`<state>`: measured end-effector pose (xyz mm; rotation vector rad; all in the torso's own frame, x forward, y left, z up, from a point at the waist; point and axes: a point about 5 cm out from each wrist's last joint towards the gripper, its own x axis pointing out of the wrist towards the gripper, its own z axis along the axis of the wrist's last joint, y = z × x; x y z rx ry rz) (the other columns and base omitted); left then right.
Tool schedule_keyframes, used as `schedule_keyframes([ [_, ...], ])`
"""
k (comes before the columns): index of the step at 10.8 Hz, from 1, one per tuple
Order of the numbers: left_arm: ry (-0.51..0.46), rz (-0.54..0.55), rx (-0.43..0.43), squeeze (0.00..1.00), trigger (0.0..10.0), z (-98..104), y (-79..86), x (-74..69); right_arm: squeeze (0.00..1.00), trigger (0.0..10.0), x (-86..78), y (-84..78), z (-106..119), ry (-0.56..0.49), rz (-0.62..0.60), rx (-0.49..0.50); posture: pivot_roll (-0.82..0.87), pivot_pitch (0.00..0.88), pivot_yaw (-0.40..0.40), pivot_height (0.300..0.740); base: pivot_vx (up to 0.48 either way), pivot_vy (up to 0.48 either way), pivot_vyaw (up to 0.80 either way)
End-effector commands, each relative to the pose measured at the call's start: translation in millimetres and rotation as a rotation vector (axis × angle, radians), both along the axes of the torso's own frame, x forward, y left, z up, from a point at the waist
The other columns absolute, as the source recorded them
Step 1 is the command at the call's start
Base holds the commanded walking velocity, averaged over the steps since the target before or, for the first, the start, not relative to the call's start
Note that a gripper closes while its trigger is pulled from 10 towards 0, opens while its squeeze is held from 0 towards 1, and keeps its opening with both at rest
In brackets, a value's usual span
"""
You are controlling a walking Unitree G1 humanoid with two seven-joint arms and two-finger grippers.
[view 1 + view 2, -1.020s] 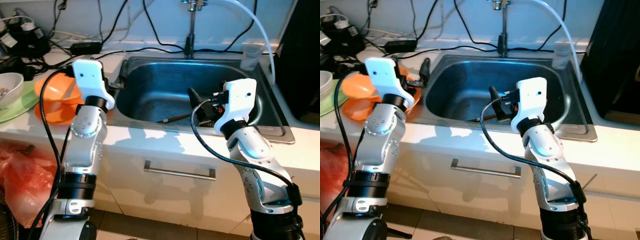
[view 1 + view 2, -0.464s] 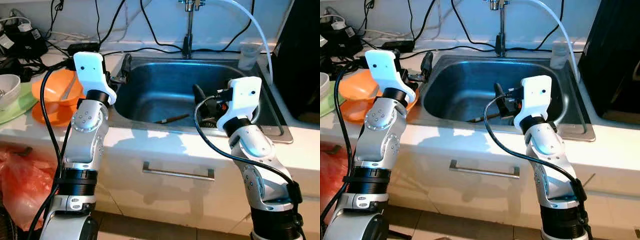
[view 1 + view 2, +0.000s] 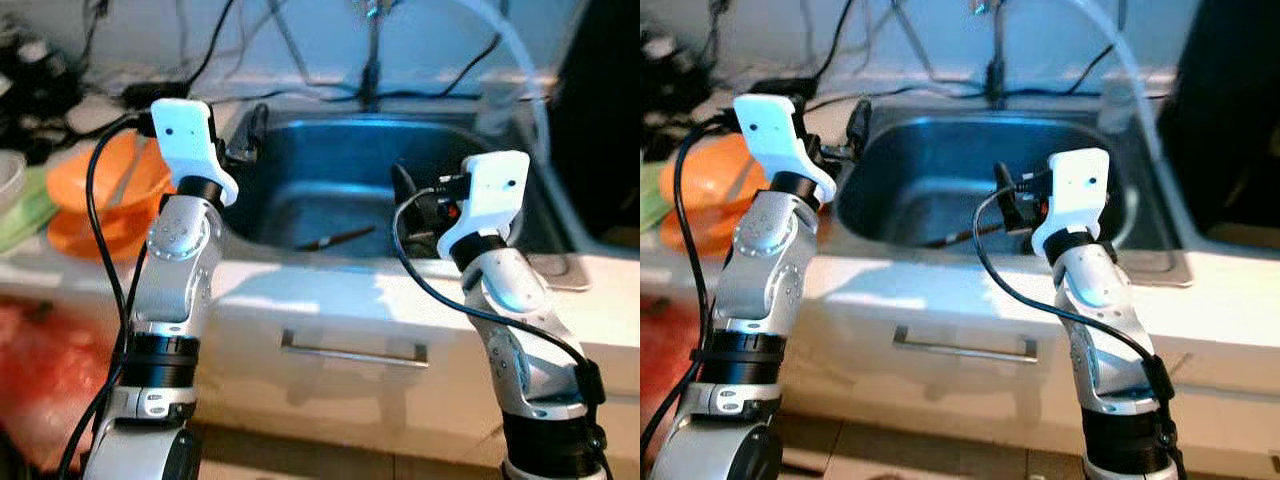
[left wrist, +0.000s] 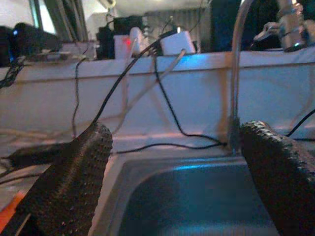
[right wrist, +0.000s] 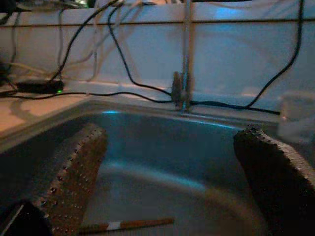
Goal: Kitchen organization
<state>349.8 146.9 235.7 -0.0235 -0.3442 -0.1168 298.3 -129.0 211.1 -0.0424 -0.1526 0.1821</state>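
Note:
A thin brown stick-like utensil point(image 3: 335, 238) lies on the bottom of the steel sink point(image 3: 300, 160); it is also low in the right wrist view as the stick point(image 5: 125, 225). My left gripper point(image 3: 255, 125) hangs open over the sink's left rim, nothing between its fingers point(image 4: 74, 182). My right gripper point(image 3: 405, 185) is open over the sink's front right part, above and beyond the stick, with its pads point(image 5: 69, 177) wide apart. Orange bowls point(image 3: 100, 195) sit stacked on the counter left of the sink.
A faucet point(image 3: 372, 60) with a white hose stands behind the sink, and a clear cup point(image 3: 497, 100) sits at the back right corner. Black cables cross the back counter. A dark appliance point(image 3: 600, 120) stands at right. A drawer handle point(image 3: 352, 352) is below, a red bag point(image 3: 40, 370) at lower left.
My left gripper has swung further toward the sink's left rim. The right arm has shifted slightly right. The picture is now blurred from camera motion; the stick lies as before.

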Motion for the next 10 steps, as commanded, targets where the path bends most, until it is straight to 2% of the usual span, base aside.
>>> schedule_keyframes([
  [1,0.001,0.011,-0.014,0.0,10.0,4.3,3.4,1.9,0.0,10.0,0.3,1.3,3.0,-0.018,-0.001,0.0,0.0,0.0,0.087,0.74,0.0,0.0,0.0],
  [5,0.027,0.022,-0.03,0.0,10.0,3.8,6.8,5.2,0.0,10.0,0.1,0.2,2.5,-0.016,-0.011,0.003,0.0,0.0,0.09,0.74,0.0,0.0,0.0],
  [10,0.053,0.028,-0.032,0.0,10.0,-0.1,6.6,6.1,0.0,10.0,0.2,-0.5,2.0,-0.015,-0.017,0.002,0.0,0.0,0.091,0.74,0.0,0.398,0.0],
])
